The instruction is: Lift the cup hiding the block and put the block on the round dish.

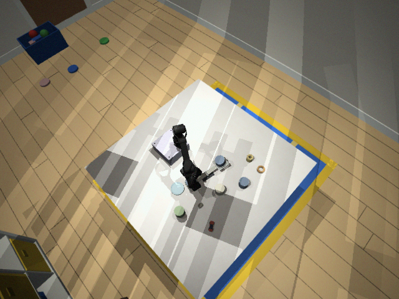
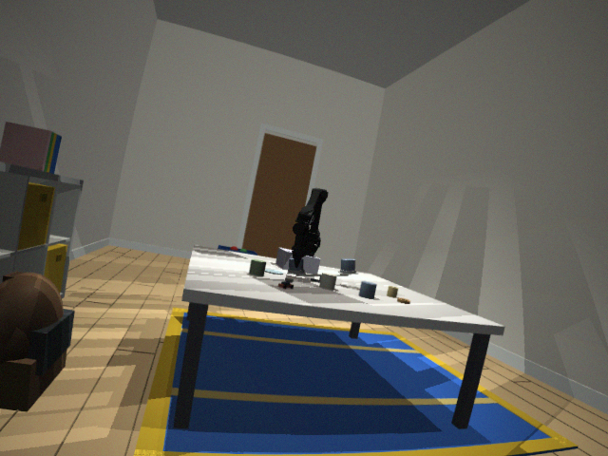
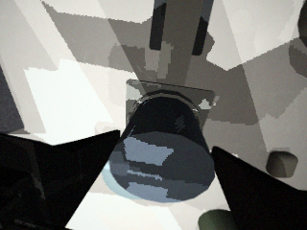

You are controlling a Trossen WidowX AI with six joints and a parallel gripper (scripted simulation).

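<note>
My gripper (image 1: 194, 186) (image 2: 295, 267) (image 3: 165, 142) is open, its fingertips on either side of a blue cup (image 3: 163, 165) at the near end of the balance (image 1: 211, 170) (image 3: 178, 48). Nothing is gripped. In the top view the arm covers most of this cup. The other blue cup (image 1: 220, 160) (image 2: 348, 265) stands upright on the far end. The block is not visible, and I cannot tell the beam's tilt. The pale blue round dish (image 1: 177, 188) (image 2: 274, 271) lies beside the near cup; a sliver of the dish shows in the wrist view (image 3: 112, 186).
Around the balance stand a beige cup (image 1: 220, 188), a loose blue cup (image 1: 244, 182) and a green cup (image 1: 179, 210) (image 3: 216, 219). A small grey-brown object (image 1: 200, 205) (image 3: 282, 164), a red toy (image 1: 211, 225), a brass nut (image 1: 249, 157) and an orange ring (image 1: 260, 169) lie further out.
</note>
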